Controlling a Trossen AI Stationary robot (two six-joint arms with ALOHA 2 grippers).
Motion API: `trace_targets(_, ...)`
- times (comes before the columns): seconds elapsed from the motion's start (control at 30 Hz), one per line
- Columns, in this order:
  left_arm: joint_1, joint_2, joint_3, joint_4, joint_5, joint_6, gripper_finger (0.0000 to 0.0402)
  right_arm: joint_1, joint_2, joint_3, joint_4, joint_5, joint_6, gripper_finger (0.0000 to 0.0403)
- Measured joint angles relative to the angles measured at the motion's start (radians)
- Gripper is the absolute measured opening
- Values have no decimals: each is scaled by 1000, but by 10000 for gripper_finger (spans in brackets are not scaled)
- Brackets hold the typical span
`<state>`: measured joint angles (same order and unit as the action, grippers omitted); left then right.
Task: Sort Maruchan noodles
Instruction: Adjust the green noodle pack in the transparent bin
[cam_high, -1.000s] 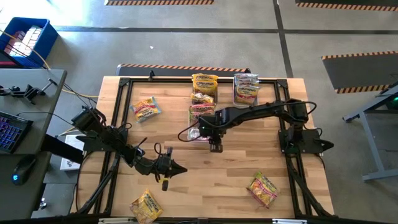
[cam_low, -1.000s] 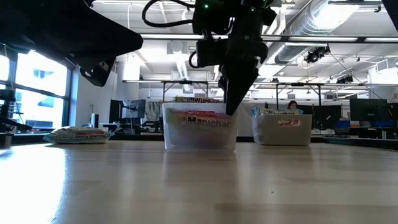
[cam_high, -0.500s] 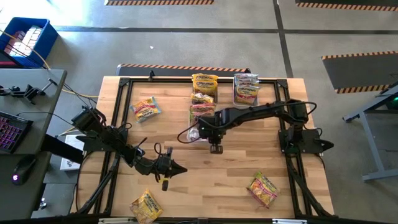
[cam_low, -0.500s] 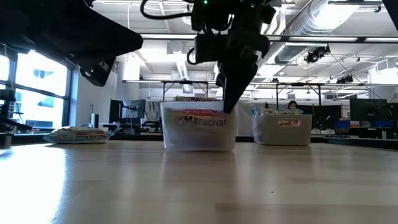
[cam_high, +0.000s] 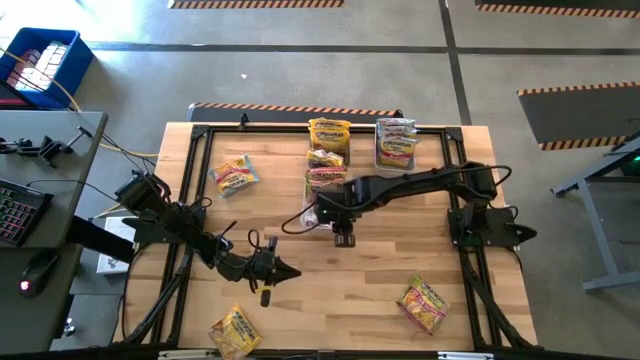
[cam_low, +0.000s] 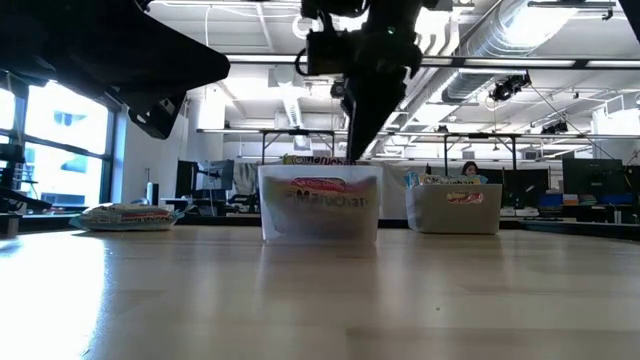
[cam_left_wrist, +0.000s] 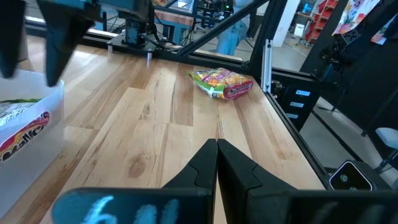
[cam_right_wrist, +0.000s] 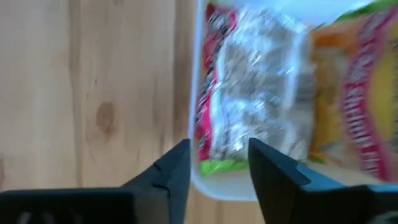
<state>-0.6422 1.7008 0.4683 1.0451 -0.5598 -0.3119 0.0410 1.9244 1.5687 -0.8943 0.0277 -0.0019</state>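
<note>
Maruchan noodles (cam_right_wrist: 255, 124) lay in the clear bin (cam_right_wrist: 205, 180) at frame centre beneath my right end effector (cam_right_wrist: 214, 165), fingers parted and empty, best raised straight, left end effector (cam_high: 268, 270) closed.

My wooden table (cam_high: 370, 290) has a black metal frame (cam_high: 300, 132) along its edges. On it stand clear plastic bins: one (cam_low: 320, 205) at the middle, another (cam_low: 455, 208) nearer the far right corner. Off to my left sit a desk (cam_high: 40, 190) with a keyboard (cam_high: 18, 210) and mouse (cam_high: 35, 272), and a blue crate (cam_high: 42, 62) on the grey floor.
</note>
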Motion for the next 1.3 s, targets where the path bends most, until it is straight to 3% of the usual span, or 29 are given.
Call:
trace_targets(0.13,0,0,0,0,0,0,3,-25,0,14,49,18,-33,159)
trace_targets(0.27,0,0,0,0,0,0,3,-73,15,-3,126,-105,-16,161)
trace_targets(0.63,0,0,0,-1,0,1,3,-82,84,-9,251,-201,-22,161)
trace_targets(1.3,0,0,0,0,10,1,3,-93,96,-9,268,-198,3,149)
